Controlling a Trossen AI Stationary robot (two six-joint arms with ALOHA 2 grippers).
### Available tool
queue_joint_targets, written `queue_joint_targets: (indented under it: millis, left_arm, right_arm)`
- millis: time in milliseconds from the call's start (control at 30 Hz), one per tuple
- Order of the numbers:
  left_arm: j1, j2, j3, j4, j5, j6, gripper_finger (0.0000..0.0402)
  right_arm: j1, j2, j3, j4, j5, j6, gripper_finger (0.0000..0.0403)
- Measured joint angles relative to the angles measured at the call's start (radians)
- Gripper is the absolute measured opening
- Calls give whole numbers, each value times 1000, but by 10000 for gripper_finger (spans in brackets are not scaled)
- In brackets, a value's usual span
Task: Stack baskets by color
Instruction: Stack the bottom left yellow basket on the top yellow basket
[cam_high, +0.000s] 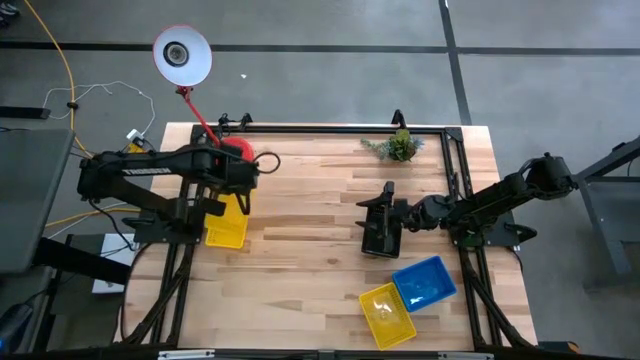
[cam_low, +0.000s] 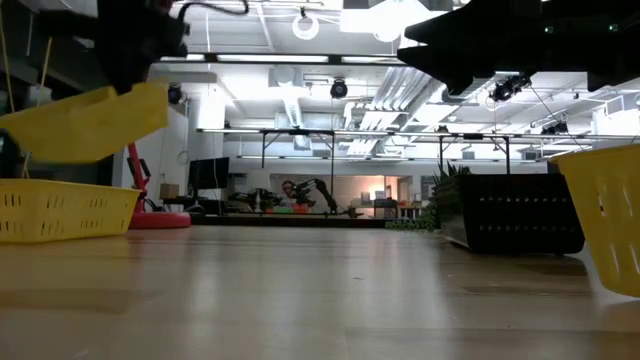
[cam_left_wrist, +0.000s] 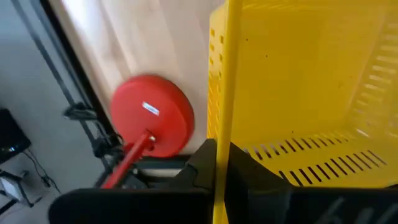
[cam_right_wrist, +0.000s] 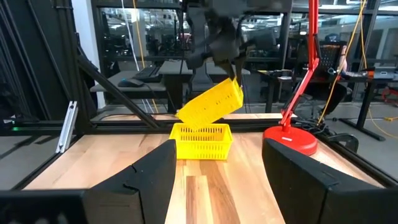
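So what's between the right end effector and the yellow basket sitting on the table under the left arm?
Bare tabletop between the right end effector and that yellow basket, in the right wrist view.

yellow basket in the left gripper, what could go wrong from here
1. The held yellow basket hangs tilted from the left gripper by one wall; it could land crooked on the resting yellow basket instead of nesting.
2. The red lamp base stands close by; a swing might knock it.

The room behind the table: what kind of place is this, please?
Probably a robotics lab or workshop: an open ceiling with pipes and strip lights, rows of metal-framed workbenches, and another robot arm on a far bench.
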Motion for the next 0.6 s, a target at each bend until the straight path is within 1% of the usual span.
queue_joint_targets:
  millis: [200,300,600]
  left_arm:
    - [0,9,-116,21,-8,9,0]
    - [0,5,-133,58,51,-11,0]
    - [-19,5,-142,69,125,-77,0]
  right_arm:
    - [0,0,0,-2,0,11,224]
    - [0,0,0,-2,0,5,224]
    - [0,0,0,-3,3,0,224]
